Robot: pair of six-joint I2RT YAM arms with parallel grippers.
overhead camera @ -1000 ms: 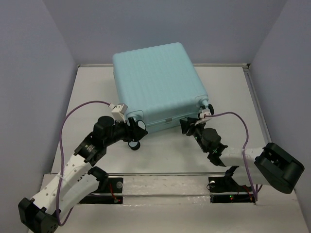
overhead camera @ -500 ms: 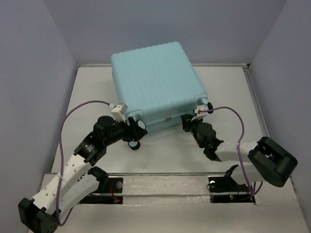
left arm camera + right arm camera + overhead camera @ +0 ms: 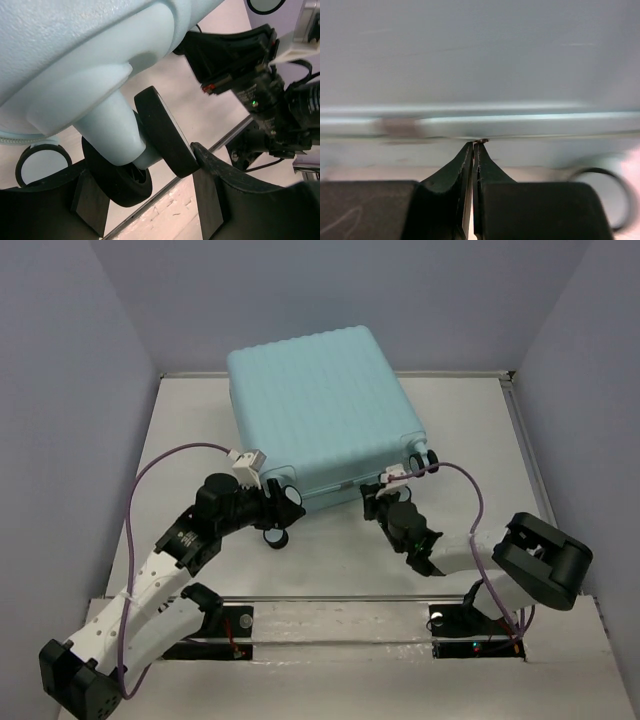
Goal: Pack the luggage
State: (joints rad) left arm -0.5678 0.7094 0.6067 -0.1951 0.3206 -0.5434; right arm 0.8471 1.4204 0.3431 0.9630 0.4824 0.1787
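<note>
Left arm: reaches forward from its base, forearm low and slanting right. The left gripper (image 3: 150, 165) sits at the near-left corner of the luggage (image 3: 320, 420), a large pale aqua hard-shell suitcase with a ribbed shell. Its jaws stand apart around a black twin caster wheel (image 3: 162, 132), with both pads appearing to bear on the discs.

Right arm: elbow folded out to the right, forearm running low and leftward. The right gripper (image 3: 473, 145) has its fingers pressed together, with the tips against the seam band on the case's near side. A dark speck at the tips is too small to identify.

The luggage lies flat and closed on the white table (image 3: 330, 560), set towards the far wall and turned slightly askew. A purple cable (image 3: 140, 500) loops over each arm. Grey partition walls (image 3: 60, 390) close three sides.
</note>
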